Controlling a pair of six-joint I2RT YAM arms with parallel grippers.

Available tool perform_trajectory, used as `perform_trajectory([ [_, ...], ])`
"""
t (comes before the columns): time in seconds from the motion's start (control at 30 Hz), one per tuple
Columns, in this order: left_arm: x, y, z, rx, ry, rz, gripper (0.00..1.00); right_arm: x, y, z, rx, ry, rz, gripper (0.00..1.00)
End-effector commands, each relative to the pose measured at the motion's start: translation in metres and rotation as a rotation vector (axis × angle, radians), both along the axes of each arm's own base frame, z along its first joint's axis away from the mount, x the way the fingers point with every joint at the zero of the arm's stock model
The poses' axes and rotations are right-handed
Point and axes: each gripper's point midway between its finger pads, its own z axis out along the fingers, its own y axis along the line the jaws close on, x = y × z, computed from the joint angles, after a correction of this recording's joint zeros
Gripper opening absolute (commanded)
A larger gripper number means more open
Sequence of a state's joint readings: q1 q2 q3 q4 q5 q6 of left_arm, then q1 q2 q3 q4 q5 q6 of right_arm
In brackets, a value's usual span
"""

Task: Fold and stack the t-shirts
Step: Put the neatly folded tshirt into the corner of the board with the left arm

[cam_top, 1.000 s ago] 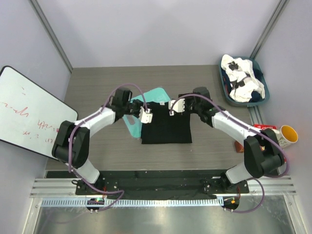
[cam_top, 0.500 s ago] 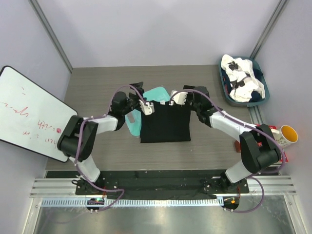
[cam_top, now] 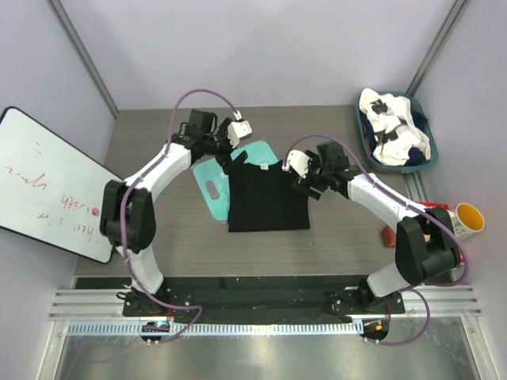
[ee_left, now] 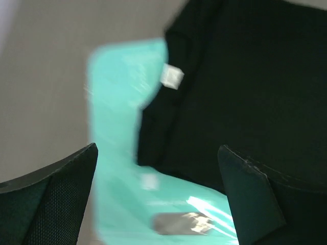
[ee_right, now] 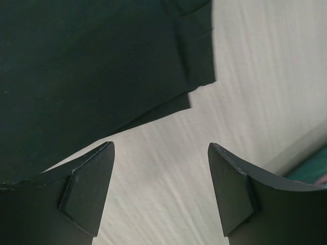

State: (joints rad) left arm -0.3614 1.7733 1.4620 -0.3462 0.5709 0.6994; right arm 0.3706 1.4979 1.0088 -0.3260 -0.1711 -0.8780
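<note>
A black t-shirt [cam_top: 268,199] lies folded into a flat rectangle mid-table, partly covering a teal board [cam_top: 211,190]. My left gripper [cam_top: 225,161] hovers open at the shirt's far left corner and holds nothing. The left wrist view shows the black t-shirt [ee_left: 240,87] with its white label, and the teal board [ee_left: 117,112] under the open left gripper [ee_left: 158,199]. My right gripper [cam_top: 307,188] stands open and empty over the shirt's right edge. Its wrist view has the t-shirt [ee_right: 92,66] at the upper left and bare table between the right gripper [ee_right: 159,189] fingers. A white t-shirt with black patches [cam_top: 394,127] lies crumpled in a bin.
The dark blue bin [cam_top: 364,144] stands at the far right of the table. A whiteboard [cam_top: 47,182] leans at the left. An orange cup [cam_top: 467,218] and a red packet [cam_top: 420,207] sit at the right edge.
Both grippers have opened and let go of the black t-shirt's far edge. The left arm has swung back and away. The right gripper has moved down a little.
</note>
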Motion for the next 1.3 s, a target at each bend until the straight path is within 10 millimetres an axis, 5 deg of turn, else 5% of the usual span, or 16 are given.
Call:
perform_trajectory([
  [0.0, -0.045, 0.014, -0.07, -0.11, 0.611, 0.245, 1.0, -0.013, 0.002, 0.002, 0.055, 0.06, -0.024, 0.79],
  [0.27, -0.039, 0.014, -0.108, -0.229, 0.755, 0.361, 1.0, -0.006, -0.005, 0.004, 0.042, 0.068, -0.048, 0.78],
  [0.6, -0.048, 0.008, -0.12, -0.275, 0.858, 0.389, 1.0, -0.01, -0.021, -0.032, -0.011, 0.152, -0.066, 0.77],
  [0.9, -0.05, 0.04, -0.138, -0.177, 0.855, 0.571, 1.0, -0.011, -0.021, -0.047, -0.015, 0.203, -0.053, 0.76],
  [1.27, -0.064, 0.028, -0.146, -0.202, 0.982, 0.545, 1.0, 0.001, -0.013, -0.067, 0.003, 0.259, -0.059, 0.74],
])
